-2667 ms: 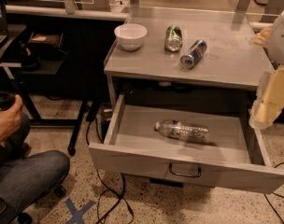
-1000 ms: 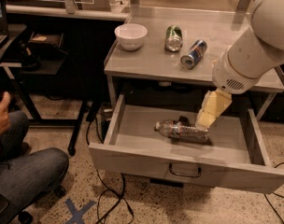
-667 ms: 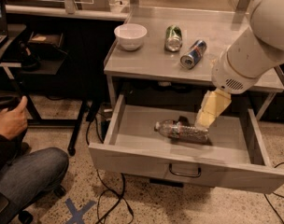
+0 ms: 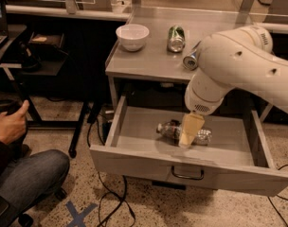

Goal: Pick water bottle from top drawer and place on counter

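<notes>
Clear crinkled water bottle [image 4: 204,136] with a pale label band, lying on its side in the open top drawer [image 4: 134,132], gripper [image 4: 187,135] down across its middle, whether it grips the bottle cannot be told

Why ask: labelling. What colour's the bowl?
Bowl: white, camera view. Gripper at the bottle in the drawer.

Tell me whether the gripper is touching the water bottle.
Cannot tell. In the camera view the gripper sits in front of the water bottle's middle inside the top drawer, hiding any contact or gap.
</notes>
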Robot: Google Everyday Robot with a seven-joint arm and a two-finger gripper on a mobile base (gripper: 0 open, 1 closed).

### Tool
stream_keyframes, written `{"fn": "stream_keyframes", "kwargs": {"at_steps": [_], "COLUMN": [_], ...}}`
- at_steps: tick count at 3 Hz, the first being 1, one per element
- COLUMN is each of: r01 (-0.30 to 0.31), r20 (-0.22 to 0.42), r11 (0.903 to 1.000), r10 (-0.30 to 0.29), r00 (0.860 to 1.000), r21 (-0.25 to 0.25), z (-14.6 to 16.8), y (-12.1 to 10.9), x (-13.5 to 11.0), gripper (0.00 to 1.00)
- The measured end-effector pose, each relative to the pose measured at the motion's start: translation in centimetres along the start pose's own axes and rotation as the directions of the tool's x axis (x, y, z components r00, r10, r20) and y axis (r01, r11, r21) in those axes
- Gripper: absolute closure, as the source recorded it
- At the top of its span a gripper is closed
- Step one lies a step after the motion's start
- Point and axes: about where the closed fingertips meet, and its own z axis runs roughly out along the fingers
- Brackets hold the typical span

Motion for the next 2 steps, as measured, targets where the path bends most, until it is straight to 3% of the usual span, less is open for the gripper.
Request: {"fn": "stream_keyframes", "kwargs": {"at_steps": [1, 2], "r01": [0.002, -0.035], "r20": [0.012, 0.003], "r11": [1.0000, 0.9993], "r10": [-0.002, 0.035], "r00": [1.000, 0.999], "r21": [0.000, 0.010], "z": [-0.1, 1.5], "y": [0.3, -0.3], "x": [0.0, 0.4], "gripper": [0.00, 0.00]}}
